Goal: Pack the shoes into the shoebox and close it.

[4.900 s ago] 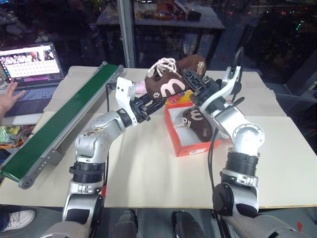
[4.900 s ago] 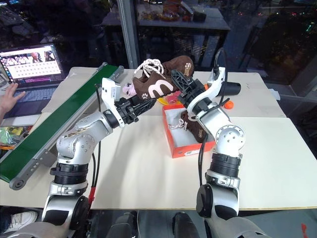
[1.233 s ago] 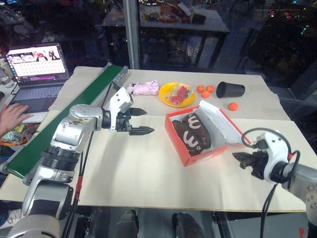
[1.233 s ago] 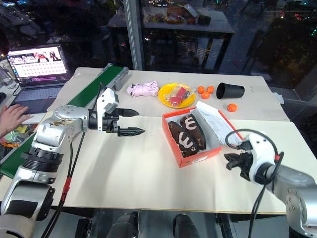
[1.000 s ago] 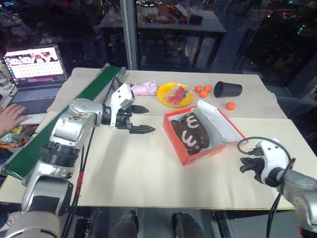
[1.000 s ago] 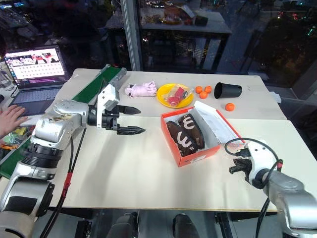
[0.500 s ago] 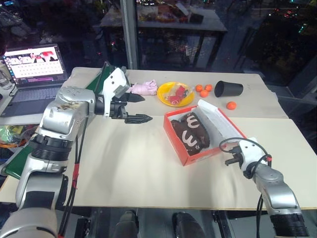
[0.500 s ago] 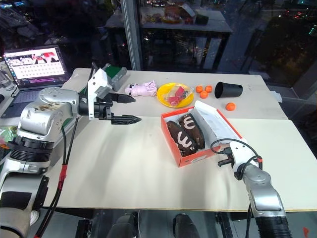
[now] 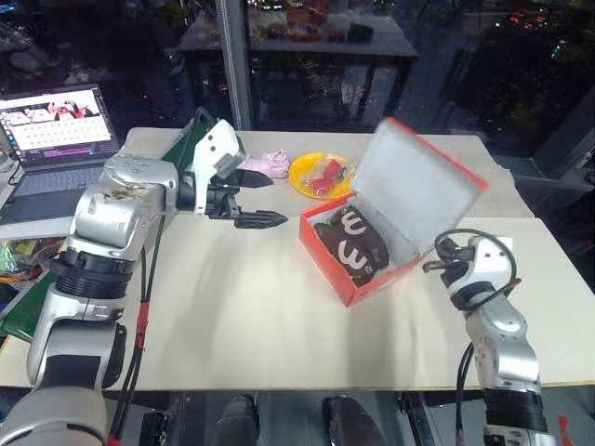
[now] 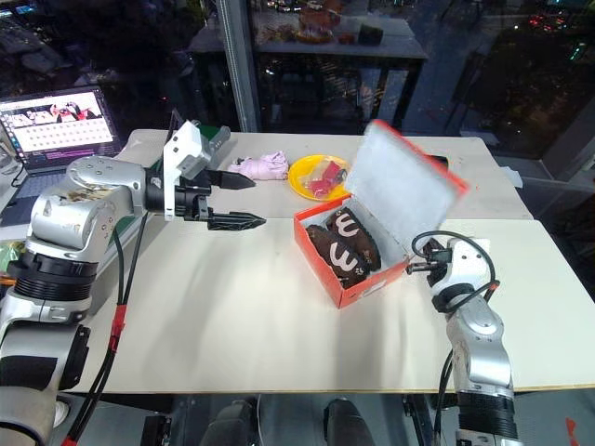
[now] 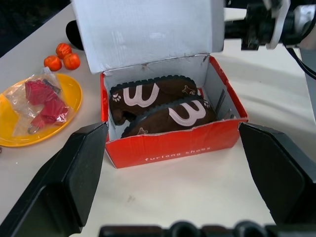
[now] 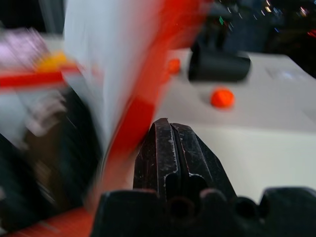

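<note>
Inside, the 2 shoes (image 11: 158, 106) lie side by side in the shoebox (image 9: 351, 279), which sits near the middle of the table (image 9: 251, 316). Its lid (image 9: 414, 186) stands raised and tilted. The right gripper (image 12: 173, 148), fingers pressed together, sits just beside the box's right wall under the lid. The left gripper (image 9: 256, 200) hangs spread wide above the table, well left of the box, holding nothing.
</note>
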